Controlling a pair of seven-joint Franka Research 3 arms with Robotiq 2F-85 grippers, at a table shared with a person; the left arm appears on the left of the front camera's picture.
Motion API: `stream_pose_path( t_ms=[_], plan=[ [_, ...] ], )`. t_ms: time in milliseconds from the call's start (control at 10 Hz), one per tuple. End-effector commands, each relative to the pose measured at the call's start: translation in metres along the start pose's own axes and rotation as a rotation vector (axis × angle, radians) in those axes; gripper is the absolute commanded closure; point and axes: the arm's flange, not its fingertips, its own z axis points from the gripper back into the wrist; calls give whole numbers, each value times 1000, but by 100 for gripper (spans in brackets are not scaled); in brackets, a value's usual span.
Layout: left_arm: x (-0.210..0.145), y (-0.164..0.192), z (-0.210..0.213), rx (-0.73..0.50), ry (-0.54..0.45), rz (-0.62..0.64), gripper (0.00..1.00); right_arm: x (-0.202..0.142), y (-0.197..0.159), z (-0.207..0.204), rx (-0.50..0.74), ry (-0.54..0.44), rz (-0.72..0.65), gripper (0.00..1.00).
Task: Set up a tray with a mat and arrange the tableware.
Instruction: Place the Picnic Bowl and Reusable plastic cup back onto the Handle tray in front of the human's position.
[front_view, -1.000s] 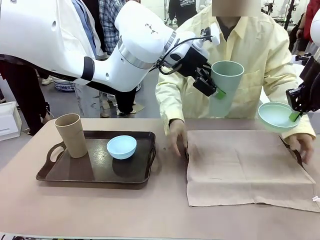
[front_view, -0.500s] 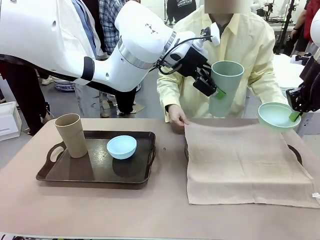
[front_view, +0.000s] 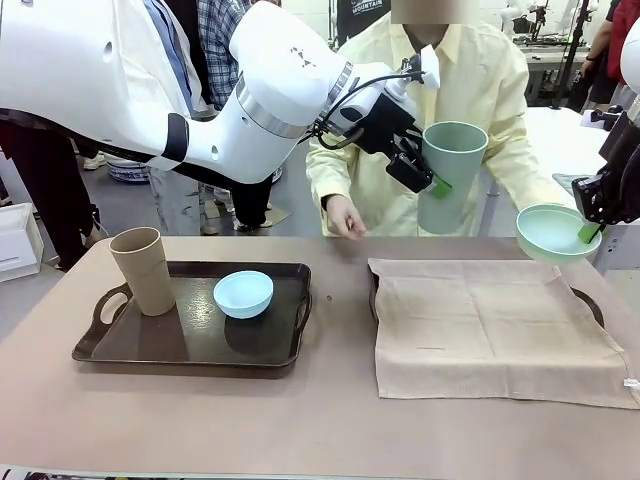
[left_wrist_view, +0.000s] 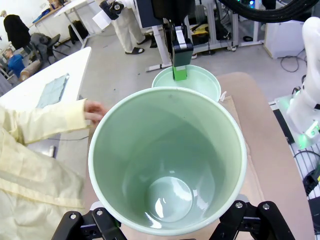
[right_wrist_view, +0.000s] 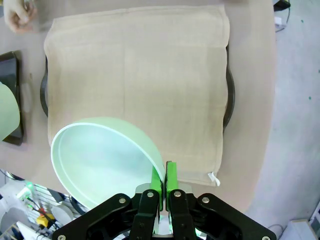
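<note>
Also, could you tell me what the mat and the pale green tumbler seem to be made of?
Mat: woven cloth, perhaps cotton, matte beige; creases and a stitched hem show. Pale green tumbler: likely plastic or melamine, smooth, semi-matte; soft highlights inside its base.

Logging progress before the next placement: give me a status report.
Left gripper shut on tall pale green tumbler, aloft. Right gripper pinches rim of small pale green round bowl. Beige cloth mat covers dark tray; person's hand off the mat.
</note>
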Motion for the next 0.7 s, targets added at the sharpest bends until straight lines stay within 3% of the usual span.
stream_pose_path(
  t_ms=[0, 300, 400, 500, 600],
  plan=[
    [2, 1, 2, 3, -3, -6, 100, 2, 0, 0, -1, -4, 1, 100],
    [2, 1, 2, 3, -3, -6, 100, 2, 0, 0, -1, -4, 1, 100],
    [2, 1, 2, 3, -3, -6, 100, 0, 0, 0, 0, 0, 0, 96],
    [0, 0, 0, 0, 0, 0, 14, 11, -7, -17, 10, 47, -21, 96],
    [-16, 5, -10, -22, -38, 7, 14, 22, -14, -38, 24, 81, -48, 96]
  ],
)
